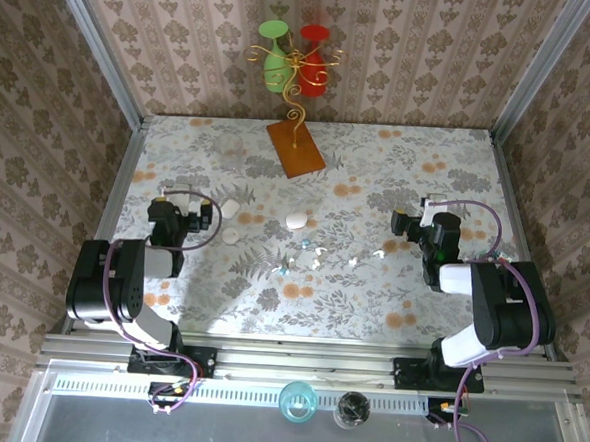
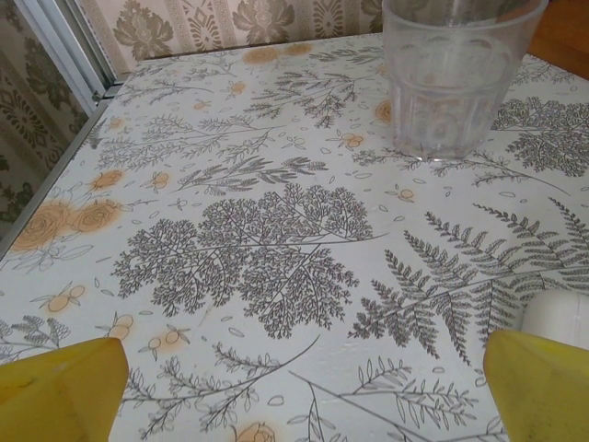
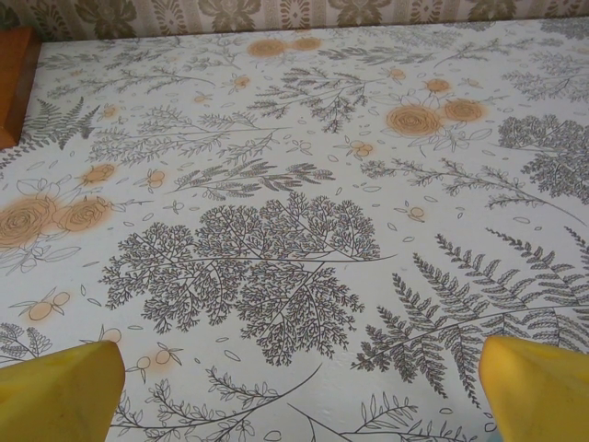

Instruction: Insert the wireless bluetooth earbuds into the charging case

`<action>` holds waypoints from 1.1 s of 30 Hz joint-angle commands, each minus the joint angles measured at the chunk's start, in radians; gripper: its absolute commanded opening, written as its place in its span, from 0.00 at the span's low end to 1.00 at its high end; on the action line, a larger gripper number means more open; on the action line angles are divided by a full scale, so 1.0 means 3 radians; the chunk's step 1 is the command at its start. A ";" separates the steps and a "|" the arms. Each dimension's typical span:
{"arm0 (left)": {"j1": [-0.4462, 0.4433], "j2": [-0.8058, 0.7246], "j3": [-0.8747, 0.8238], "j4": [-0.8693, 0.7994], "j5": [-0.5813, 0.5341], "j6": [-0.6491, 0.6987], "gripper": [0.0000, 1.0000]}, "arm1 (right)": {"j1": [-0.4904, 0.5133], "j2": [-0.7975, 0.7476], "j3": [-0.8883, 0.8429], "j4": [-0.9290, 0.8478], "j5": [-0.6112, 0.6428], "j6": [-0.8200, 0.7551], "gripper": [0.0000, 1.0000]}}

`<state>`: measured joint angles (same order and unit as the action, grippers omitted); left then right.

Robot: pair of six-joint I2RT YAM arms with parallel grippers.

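Note:
Several tiny whitish earbuds (image 1: 316, 252) (image 1: 380, 253) lie scattered mid-table between the two arms, some nearer the right arm. A white pebble-like charging case (image 1: 296, 220) lies just beyond them. Two more white cases (image 1: 231, 209) (image 1: 232, 234) lie close to the right of my left gripper (image 1: 166, 195). One of them (image 2: 561, 318) pokes in beside that gripper's right yellow fingertip (image 2: 538, 382). My left gripper (image 2: 302, 382) is open over bare tablecloth. My right gripper (image 1: 426, 207) (image 3: 299, 382) is open too, with nothing between its yellow fingertips (image 3: 60, 391).
A clear plastic cup (image 2: 456, 78) stands ahead and to the right of my left gripper. A brown board (image 1: 296, 148) with a wire stand (image 1: 294, 66) holding green and red cups sits at the back. Wallpapered walls enclose the table on three sides.

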<state>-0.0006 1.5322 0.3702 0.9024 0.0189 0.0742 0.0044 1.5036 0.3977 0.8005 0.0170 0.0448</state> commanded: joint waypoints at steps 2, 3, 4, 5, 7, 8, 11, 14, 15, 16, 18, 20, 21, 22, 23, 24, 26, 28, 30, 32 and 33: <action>-0.0057 -0.0401 -0.0064 -0.0090 -0.0065 -0.0005 1.00 | 0.0002 -0.0541 0.0117 -0.0482 -0.0019 -0.0046 1.00; -0.0079 -0.0507 -0.0058 -0.0192 -0.0070 0.0021 1.00 | 0.0020 -0.0659 0.0138 -0.0605 -0.0040 -0.0069 1.00; -0.0100 -0.0598 -0.0044 -0.0288 -0.0080 0.0049 1.00 | 0.0038 -0.0746 0.0174 -0.0727 -0.0073 -0.0101 1.00; -0.0138 -0.0695 -0.0021 -0.0400 -0.0096 0.0085 1.00 | 0.0082 -0.0837 0.0231 -0.0899 -0.0053 -0.0106 1.00; -0.0208 -0.0847 0.0025 -0.0582 -0.0129 0.0127 1.00 | 0.0168 -0.0978 0.0330 -0.1159 -0.0042 -0.0131 1.00; -0.0248 -0.0926 0.0045 -0.0663 -0.0134 0.0153 1.00 | 0.0219 -0.1046 0.0371 -0.1275 -0.0021 -0.0128 1.00; -0.0418 -0.1120 0.0131 -0.0947 -0.0163 0.0295 1.00 | 0.0355 -0.1231 0.0548 -0.1743 0.0025 0.0052 1.00; -0.0570 -0.1228 0.0227 -0.1128 -0.0055 0.0384 1.00 | 0.0510 -0.1366 0.0684 -0.2104 -0.0186 0.0283 1.00; -0.0602 -0.1241 0.0259 -0.1170 0.0054 0.0389 1.00 | 0.0555 -0.1390 0.0725 -0.2219 -0.0347 0.0380 1.00; -0.0632 -0.1244 0.0280 -0.1198 0.0188 0.0426 1.00 | 0.0597 -0.1401 0.0751 -0.2292 -0.0481 0.0472 1.00; -0.0752 -0.1233 0.0339 -0.1300 0.0537 0.0660 1.00 | 0.0719 -0.1382 0.0804 -0.2419 -0.0794 0.0643 1.00; -0.0920 -0.1195 0.0453 -0.1510 0.0746 0.0961 1.00 | 0.0845 -0.1340 0.0847 -0.2515 -0.0923 0.0822 1.00; -0.1009 -0.1157 0.0545 -0.1678 0.0772 0.1068 1.00 | 0.0902 -0.1306 0.0866 -0.2548 -0.1005 0.0930 1.00; -0.1064 -0.1107 0.0628 -0.1781 0.0809 0.1113 1.00 | 0.0956 -0.1273 0.0878 -0.2560 -0.1080 0.1021 1.00; -0.1109 -0.1042 0.0730 -0.1886 0.0921 0.1140 1.00 | 0.1004 -0.1233 0.0893 -0.2584 -0.1157 0.1121 1.00; -0.1157 -0.0966 0.0841 -0.2008 0.1010 0.1181 1.00 | 0.1047 -0.1202 0.0895 -0.2589 -0.1239 0.1212 1.00; -0.1239 -0.0824 0.1059 -0.2297 0.1159 0.1313 1.00 | 0.1115 -0.1169 0.0860 -0.2534 -0.1354 0.1367 1.00; -0.1271 -0.0652 0.1234 -0.2479 0.1307 0.1389 1.00 | 0.1170 -0.1138 0.0810 -0.2463 -0.1453 0.1577 1.00; -0.1276 -0.0453 0.1489 -0.2752 0.1496 0.1398 1.00 | 0.1189 -0.1087 0.0820 -0.2577 -0.1439 0.1804 1.00; -0.1290 -0.0263 0.1749 -0.3028 0.1612 0.1415 1.00 | 0.1195 -0.1050 0.0851 -0.2752 -0.1397 0.1953 1.00; -0.1312 -0.0153 0.1871 -0.3168 0.1634 0.1445 1.00 | 0.1200 -0.1044 0.0835 -0.2764 -0.1386 0.2020 0.99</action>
<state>-0.3832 1.4281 0.8474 0.1345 0.4065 0.4500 0.3584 1.1767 0.6388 0.0406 -0.3737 0.5297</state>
